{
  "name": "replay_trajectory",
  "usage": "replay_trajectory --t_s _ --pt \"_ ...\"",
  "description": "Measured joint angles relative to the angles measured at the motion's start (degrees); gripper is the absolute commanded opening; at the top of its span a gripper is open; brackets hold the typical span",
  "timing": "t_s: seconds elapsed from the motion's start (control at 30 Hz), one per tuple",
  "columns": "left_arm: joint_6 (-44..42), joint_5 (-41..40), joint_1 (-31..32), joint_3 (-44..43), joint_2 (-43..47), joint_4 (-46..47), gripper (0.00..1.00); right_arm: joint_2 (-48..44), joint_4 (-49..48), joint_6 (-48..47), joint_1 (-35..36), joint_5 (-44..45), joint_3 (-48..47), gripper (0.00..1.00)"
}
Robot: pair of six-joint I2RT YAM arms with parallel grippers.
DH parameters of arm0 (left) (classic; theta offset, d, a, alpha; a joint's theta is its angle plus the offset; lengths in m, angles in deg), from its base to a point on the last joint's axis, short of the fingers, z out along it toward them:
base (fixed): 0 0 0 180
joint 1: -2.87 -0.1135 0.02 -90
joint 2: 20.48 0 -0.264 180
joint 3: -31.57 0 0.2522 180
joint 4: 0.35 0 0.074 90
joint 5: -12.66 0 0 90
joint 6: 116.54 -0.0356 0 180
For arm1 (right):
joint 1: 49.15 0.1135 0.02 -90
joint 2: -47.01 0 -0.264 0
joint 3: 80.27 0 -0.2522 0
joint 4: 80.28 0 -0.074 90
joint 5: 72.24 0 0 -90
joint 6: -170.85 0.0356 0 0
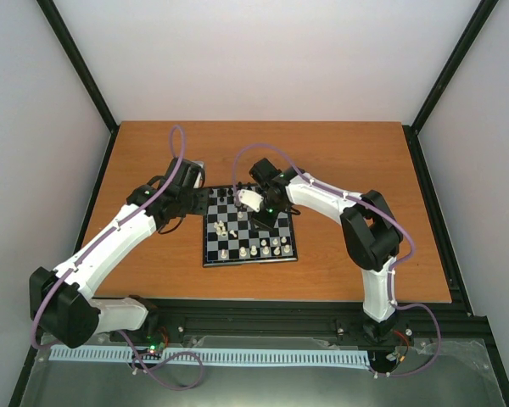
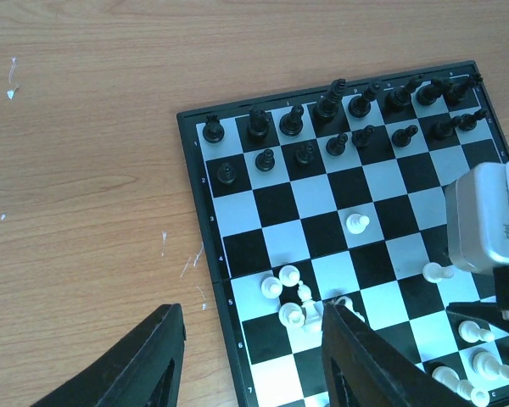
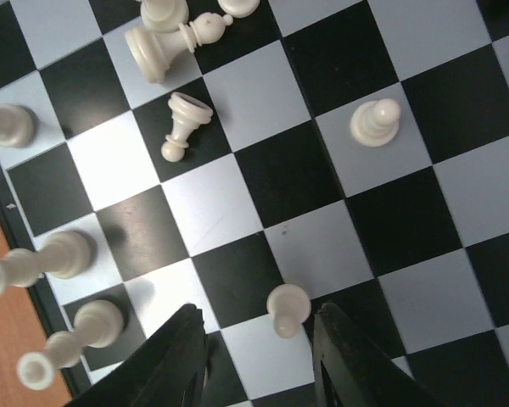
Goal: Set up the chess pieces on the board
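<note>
The board [image 1: 237, 242] lies mid-table. Black chess pieces [image 2: 327, 127] stand in two rows along one side. A cluster of white pieces [image 2: 293, 297], some toppled, sits near the board's left edge, and a lone white pawn [image 2: 357, 224] stands mid-board. My left gripper [image 2: 253, 343] is open and empty, straddling the board's rim beside that cluster. My right gripper [image 3: 259, 331] is open low over the board [image 3: 263, 170], and a white pawn [image 3: 287, 309] stands between its fingers, close to the right one. Two white pieces [image 3: 174, 44] [image 3: 185, 123] lie on their sides.
More white pieces [image 3: 34, 263] stand along the board's edge row, also seen in the top view [image 1: 259, 248]. The right gripper's grey body [image 2: 488, 220] hangs over the board's right part. Wooden tabletop [image 1: 339, 161] surrounds the board, bounded by white walls.
</note>
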Motion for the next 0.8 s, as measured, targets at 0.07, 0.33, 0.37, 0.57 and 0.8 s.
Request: replay_trajectory --t_s 0.07,0.33,0.37,0.57,0.8 --pt "-0.02 0.00 0.00 0.00 -0.02 0.00 0.48 0.00 -0.68 0.13 0.00 1.20 -0.02 0.37" --pt "-0.35 0.02 0.00 0.00 -0.15 0.00 0.48 1.86 -0.94 0.35 0.00 3.26 -0.44 0.24" --pt "-0.37 0.02 0.00 0.00 -0.15 0.00 0.48 2.38 -0.92 0.31 0.00 3.30 -0.46 0.22" --pt "-0.37 0.04 0.00 0.00 -0.15 0.00 0.48 3.48 -0.55 0.48 0.00 3.43 -0.46 0.07" --pt "-0.39 0.04 0.00 0.00 -0.15 0.00 0.48 3.45 -0.13 0.55 0.00 1.84 -0.48 0.06"
